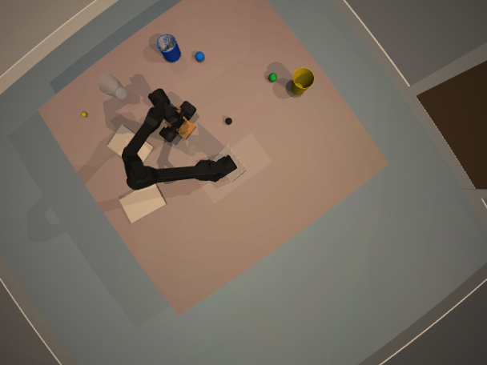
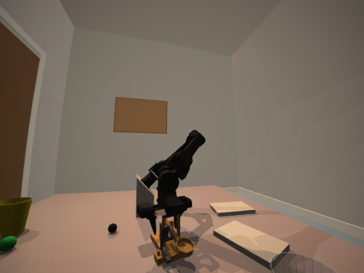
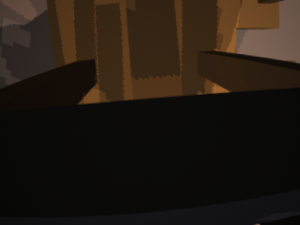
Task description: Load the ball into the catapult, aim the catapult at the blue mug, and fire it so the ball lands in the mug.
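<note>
The orange-brown catapult [image 1: 187, 128] [image 2: 175, 254] [image 3: 111, 44] stands on the table beneath my gripper. Its round cup [image 2: 185, 245] looks empty. My gripper [image 1: 179, 121] [image 2: 165, 230] points down with its fingers apart, one on each side of the catapult's upright frame; it is open. In the wrist view the catapult's dark crossbar [image 3: 148, 153] fills the lower part, and the fingertips cannot be made out. The blue mug [image 1: 172, 53] stands upright near the table's far edge. Loose balls lie on the table: blue [image 1: 199, 56], green [image 1: 272, 77] [image 2: 7, 243], black [image 1: 228, 121] [image 2: 112, 228] and small yellow [image 1: 84, 114].
A yellow mug [image 1: 299, 86] [image 2: 13, 215] stands beside the green ball. A clear cup [image 1: 111, 85] [image 2: 299, 264] stands left of the arm. Two pale flat blocks [image 1: 142, 203] [image 2: 251, 240] lie near the arm, and an upright grey panel [image 2: 143, 196] stands behind the gripper.
</note>
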Action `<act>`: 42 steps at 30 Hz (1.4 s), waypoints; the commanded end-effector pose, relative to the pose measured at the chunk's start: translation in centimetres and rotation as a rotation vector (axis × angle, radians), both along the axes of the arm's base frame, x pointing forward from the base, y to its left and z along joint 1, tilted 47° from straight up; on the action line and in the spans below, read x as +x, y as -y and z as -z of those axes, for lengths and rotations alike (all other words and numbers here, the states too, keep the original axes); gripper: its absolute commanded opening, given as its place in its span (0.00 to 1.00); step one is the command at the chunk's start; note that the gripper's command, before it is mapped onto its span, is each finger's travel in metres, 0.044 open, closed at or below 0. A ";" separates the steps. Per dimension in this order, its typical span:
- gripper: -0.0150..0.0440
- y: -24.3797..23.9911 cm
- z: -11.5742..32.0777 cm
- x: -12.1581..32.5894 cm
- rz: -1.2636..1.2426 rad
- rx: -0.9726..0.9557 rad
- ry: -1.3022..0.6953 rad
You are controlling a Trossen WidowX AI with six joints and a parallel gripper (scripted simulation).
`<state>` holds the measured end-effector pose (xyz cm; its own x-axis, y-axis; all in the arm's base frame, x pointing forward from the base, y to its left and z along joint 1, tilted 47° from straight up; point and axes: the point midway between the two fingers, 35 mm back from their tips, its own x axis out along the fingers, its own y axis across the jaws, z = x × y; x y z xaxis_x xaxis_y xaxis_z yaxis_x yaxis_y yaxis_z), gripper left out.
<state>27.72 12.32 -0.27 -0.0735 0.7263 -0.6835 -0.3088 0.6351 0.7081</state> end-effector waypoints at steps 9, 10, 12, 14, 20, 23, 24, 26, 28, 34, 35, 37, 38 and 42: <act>0.48 0.1 0.0 0.0 0.000 0.000 0.002; 0.47 0.1 0.0 0.0 0.000 0.000 0.002; 0.44 0.1 0.0 0.0 0.000 0.000 0.002; 0.35 0.9 -0.7 0.2 0.001 -0.002 0.002; 0.25 3.7 -3.4 0.4 0.000 -0.002 0.001; 0.25 4.2 -2.9 0.5 -0.033 -0.001 0.037; 0.25 4.5 -2.6 0.6 -0.054 0.001 0.060; 0.25 5.1 -2.0 0.8 -0.100 0.004 0.109; 0.25 5.7 -1.3 1.0 -0.146 0.007 0.158; 0.25 7.7 0.9 1.4 -0.285 0.018 0.305; 0.25 8.0 1.2 1.5 -0.308 0.020 0.330; 0.25 8.7 2.0 1.6 -0.355 0.025 0.379; 0.25 9.1 2.4 1.6 -0.378 0.027 0.403; 0.25 10.5 4.0 1.8 -0.471 0.039 0.501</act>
<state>29.02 3.19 -3.46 -0.0892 0.7201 -0.6881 -0.7908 0.3689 0.4885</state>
